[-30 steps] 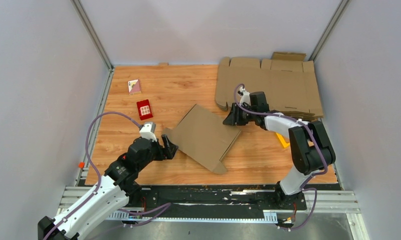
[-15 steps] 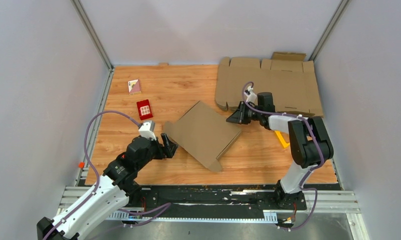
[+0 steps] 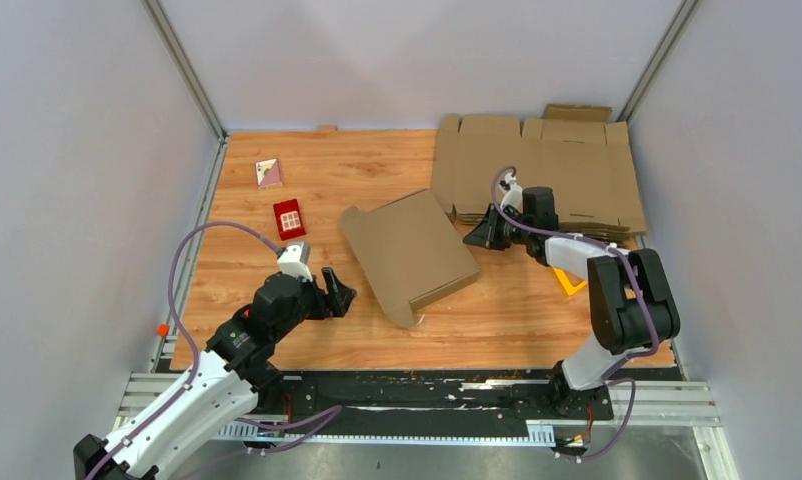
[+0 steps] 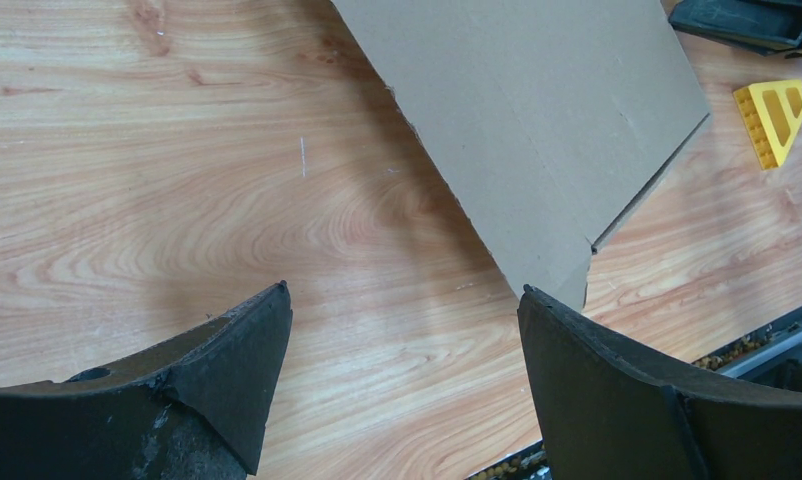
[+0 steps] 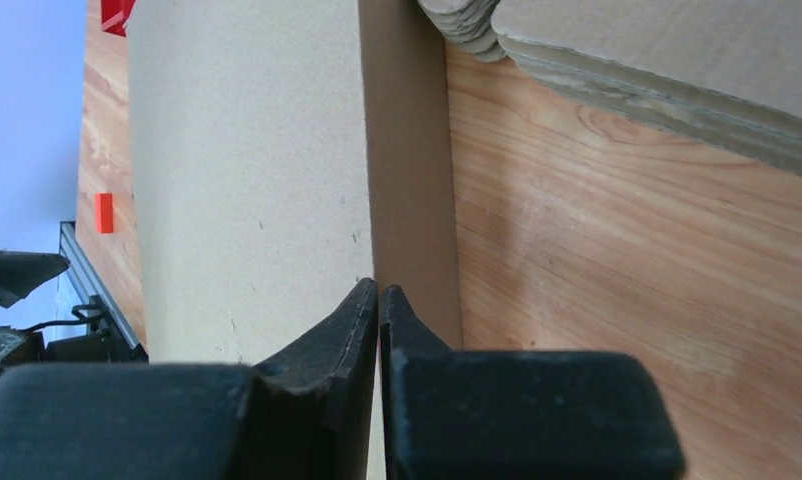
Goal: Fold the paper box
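Note:
The paper box [image 3: 409,252] is a shallow, closed brown cardboard mailer lying flat mid-table, turned at an angle. My left gripper [image 3: 339,293] is open and empty, a short way left of the box's near corner; in the left wrist view the box [image 4: 537,110] lies beyond the open gripper [image 4: 402,300]. My right gripper [image 3: 472,239] is shut, its tips at the box's right edge. In the right wrist view the gripper [image 5: 378,290] points at the box's side wall [image 5: 407,170], with nothing seen between the jaws.
A pile of flat cardboard sheets [image 3: 547,170] lies at the back right, just behind my right gripper. A small red box [image 3: 289,218] and a small card box [image 3: 268,173] sit at the left. A yellow plastic piece [image 3: 569,283] lies under the right arm.
The box has turned clockwise and slid away from my left gripper, which stayed open in place. My right gripper drew back to the right, along the box's edge.

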Robot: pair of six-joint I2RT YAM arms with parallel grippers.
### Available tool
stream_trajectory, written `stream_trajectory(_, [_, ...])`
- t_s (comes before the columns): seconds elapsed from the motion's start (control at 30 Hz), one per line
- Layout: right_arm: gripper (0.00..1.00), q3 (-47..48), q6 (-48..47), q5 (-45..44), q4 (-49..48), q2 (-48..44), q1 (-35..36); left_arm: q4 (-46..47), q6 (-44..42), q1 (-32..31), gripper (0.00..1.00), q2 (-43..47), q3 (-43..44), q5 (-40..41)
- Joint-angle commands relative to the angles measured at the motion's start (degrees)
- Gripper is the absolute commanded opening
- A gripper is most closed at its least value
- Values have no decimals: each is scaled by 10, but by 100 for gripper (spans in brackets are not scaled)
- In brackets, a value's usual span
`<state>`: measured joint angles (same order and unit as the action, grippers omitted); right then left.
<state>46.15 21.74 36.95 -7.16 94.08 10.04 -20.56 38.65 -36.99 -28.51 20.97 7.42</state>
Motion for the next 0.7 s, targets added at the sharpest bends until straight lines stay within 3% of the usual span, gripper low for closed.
stream_trajectory(0.0, [8, -6, -25, -40, 27, -30, -4, 7, -3, 0, 90, -4, 21, 4])
stream_trajectory(0.43, [64, -55, -48, -49, -12, -148, 4, 48, -1, -1, 90, -23, -1, 2])
stream_trajectory(0.67, [68, -49, -52, -52, -12, -151, 13, 88, -2, -1, 91, -37, -17, 5])
